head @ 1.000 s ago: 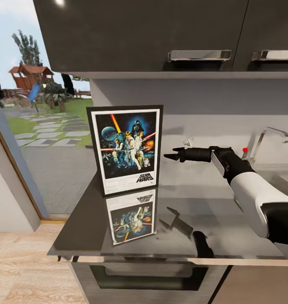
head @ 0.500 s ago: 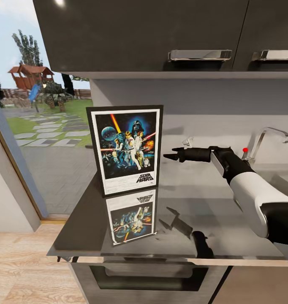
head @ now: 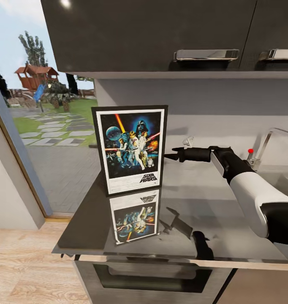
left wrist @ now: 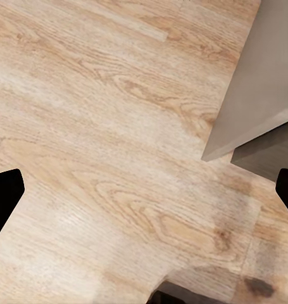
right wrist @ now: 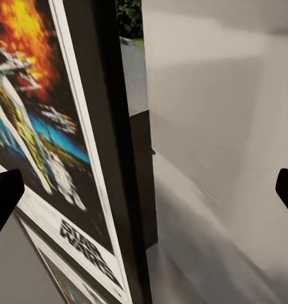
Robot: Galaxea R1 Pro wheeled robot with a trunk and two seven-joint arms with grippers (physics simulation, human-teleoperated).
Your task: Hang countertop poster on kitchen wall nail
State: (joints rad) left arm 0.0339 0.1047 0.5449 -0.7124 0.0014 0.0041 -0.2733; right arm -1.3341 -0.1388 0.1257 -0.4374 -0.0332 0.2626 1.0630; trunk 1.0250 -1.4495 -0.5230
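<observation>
One poster [head: 130, 148] stood upright on the dark glossy surface [head: 228, 211], near its left end, its face turned toward the robot and its framed picture mirrored in the slab just below it. In the head view the right hand [head: 168, 154] reached in from 3 o'clock at about mid-height of the frame, its dark fingers [head: 174, 150] spread apart and pointed at the poster's right edge, the tips just beside that edge; contact could not be made out. The right wrist view showed the same pose from close up: the poster [right wrist: 68, 158] seen nearly edge-on with its black frame between the two finger tips [right wrist: 4, 193], which sat wide apart at opposite margins, so this hand was open and held nothing. The light grey wall [head: 220, 105] rose behind the poster, under the dark upper cabinets [head: 148, 33] with their metal handles. A chrome tap [head: 270, 141] stood at about 3 o'clock from the poster, well apart from it, past the white forearm. At 9 o'clock a glass door looked out on a garden. The left hand [left wrist: 144, 190] hung over pale wood floor [left wrist: 106, 126], its black tips far apart at the margins of the left wrist view, open and empty.
</observation>
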